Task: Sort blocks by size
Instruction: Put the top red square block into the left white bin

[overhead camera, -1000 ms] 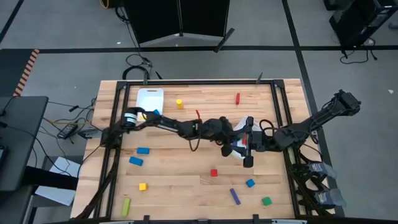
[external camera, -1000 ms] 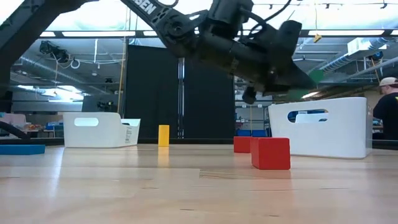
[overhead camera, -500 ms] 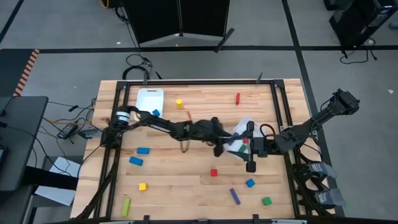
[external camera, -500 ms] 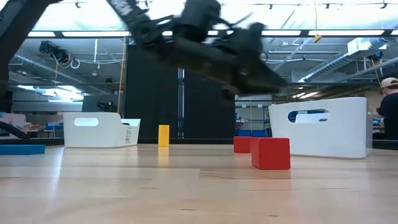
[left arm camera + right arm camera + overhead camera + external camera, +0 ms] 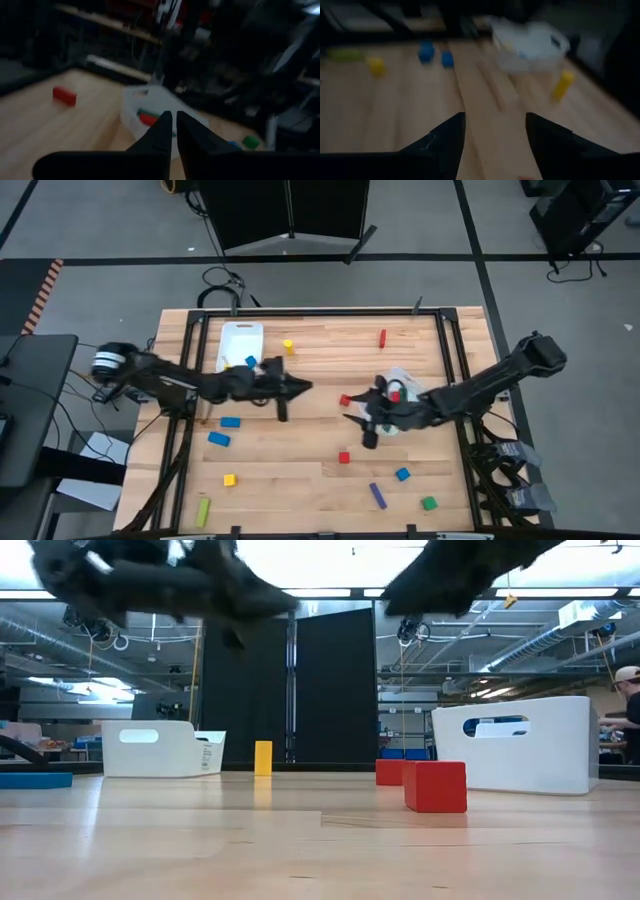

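Blocks lie scattered on the wooden table: a yellow one (image 5: 288,346), a red bar (image 5: 382,337), two blue ones (image 5: 230,422), red cubes (image 5: 344,458) (image 5: 345,399), and purple (image 5: 378,496) and green (image 5: 429,503) pieces near the front. My left gripper (image 5: 303,387) (image 5: 172,125) hangs shut and empty over the table's middle left, pointing level toward the right. My right gripper (image 5: 358,425) (image 5: 495,135) is open and empty above the bare wood, just left of the white bin (image 5: 405,378). That bin holds a red block (image 5: 147,119).
A second white bin (image 5: 240,335) stands at the far left with a blue block (image 5: 250,362) at its near edge. A yellow cube (image 5: 229,479) and a yellow-green bar (image 5: 203,511) lie at the near left. A black frame rims the table. A person (image 5: 625,710) stands beyond it.
My left arm has drawn back quickly from beside the right-hand bin toward the table's left, its gripper now over the middle left. My right gripper has moved toward the table's left, across the bin, and has sunk a little.
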